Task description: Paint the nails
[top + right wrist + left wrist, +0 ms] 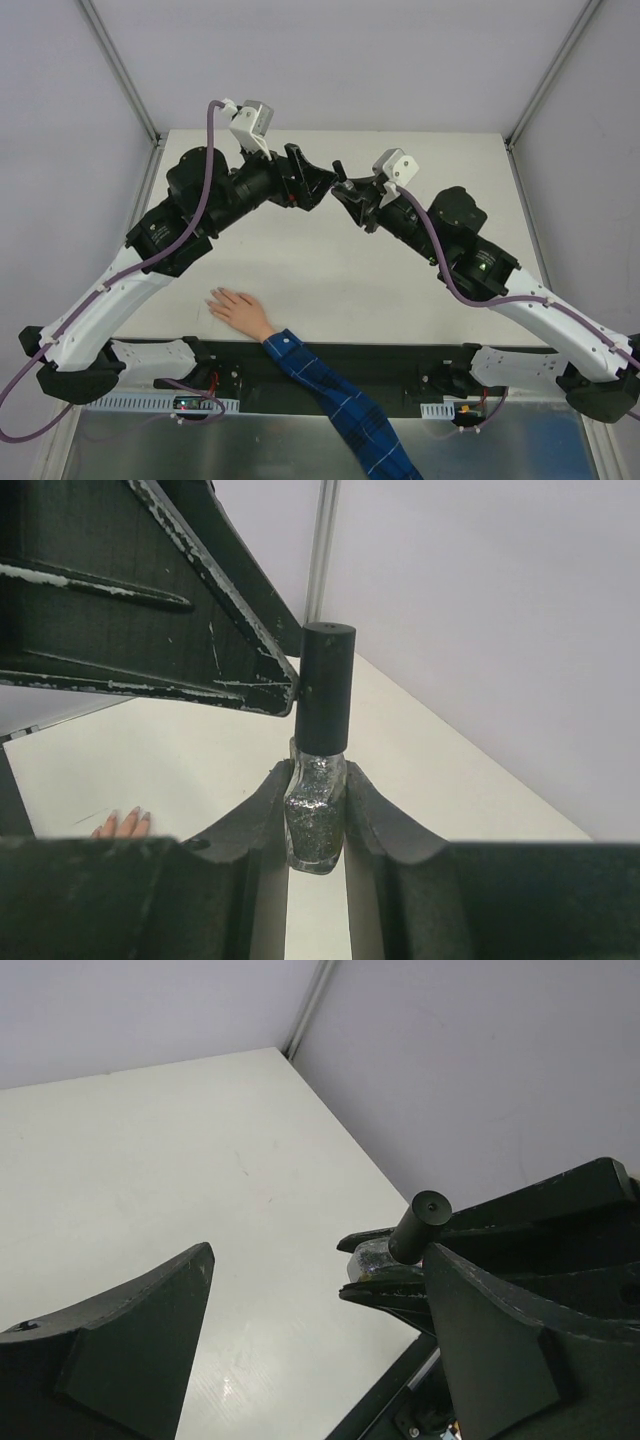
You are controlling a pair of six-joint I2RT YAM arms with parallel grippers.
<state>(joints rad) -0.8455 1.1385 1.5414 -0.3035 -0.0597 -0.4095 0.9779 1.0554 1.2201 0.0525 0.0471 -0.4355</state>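
Top external view places the nails [213, 298] at the fingertips of a pale hand [240, 309] lying flat, fingers spread, on the table [400, 290] near its front edge, left of centre; the forearm in a blue plaid sleeve [330, 385] enters from the near side. The nails are well apart from both arms, which meet in the air over the far half of the table. The nail polish bottle [316, 820], glass body filled with silver glitter, is held upright, clamped by its glass body in the right gripper [316, 790], so the black cap [326, 685] projects clear above the fingers. This grip probably fixes the body so that the other arm can turn the cap. The left gripper [318, 1260] has its jaws wide apart, with the cap just beyond the tip of one finger; the other finger stands well off. The cap is on the bottle and no brush is exposed. Both arms are raised and extended inward, with the wrists angled toward each other and the grippers nose to nose. The judged step is cap removal; painting has not begun.
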